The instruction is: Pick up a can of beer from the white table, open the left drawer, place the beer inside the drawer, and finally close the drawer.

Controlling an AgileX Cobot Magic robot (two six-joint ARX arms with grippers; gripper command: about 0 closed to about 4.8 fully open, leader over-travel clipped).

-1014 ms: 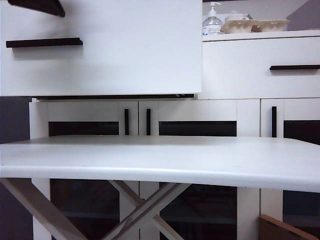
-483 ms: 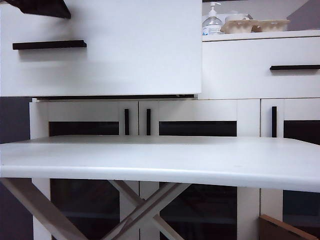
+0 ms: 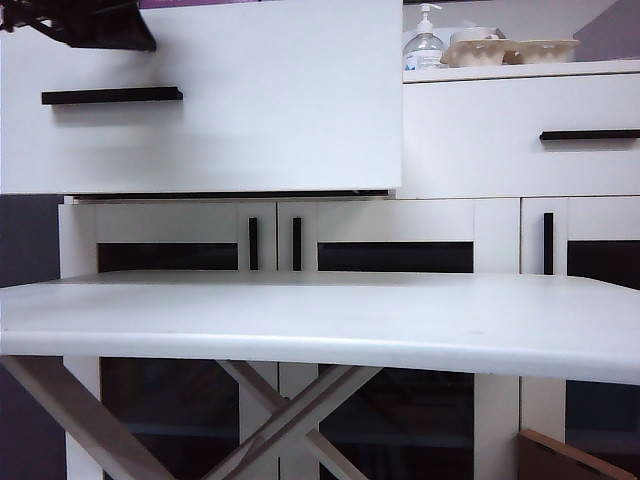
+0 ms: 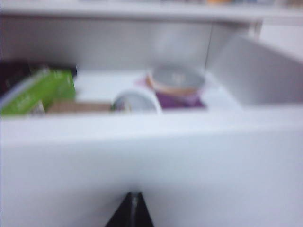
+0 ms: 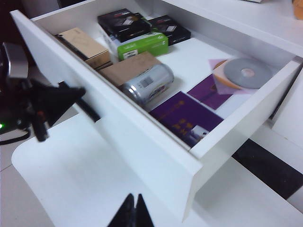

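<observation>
- Left drawer (image 3: 200, 100) stands pulled out of the white cabinet (image 3: 480, 140), its front filling the upper left of the exterior view; black bar handle (image 3: 111, 96) sits at about 9 o'clock on that front.
- Can of beer (image 5: 147, 84) lies on its side inside the left drawer, near the front wall, touching a brown cardboard box (image 5: 129, 67) on its 11 o'clock side.
- A purple booklet (image 5: 187, 118) lies at 4 o'clock of the can; a green box (image 5: 142, 46) at 12 o'clock, beyond the brown box.
- A disc (image 5: 247, 73) on a pale sleeve sits well apart from the can, at 2 o'clock, near the drawer's side wall.
- Left gripper (image 4: 133, 210): fingers pressed together, holding nothing, tip close against the outside of the drawer front. In the right wrist view it shows as a dark shape (image 5: 57, 101) just beside the handle.
- Left wrist view is blurred; the can's end (image 4: 135, 101) shows over the drawer's front rim.
- Right gripper (image 5: 133, 213): fingers pinched together, empty, hanging above the white table (image 3: 320, 320) outside the drawer.
- Pump bottle (image 3: 424, 45) stands on the cabinet top, at 1 o'clock in the exterior view.
</observation>
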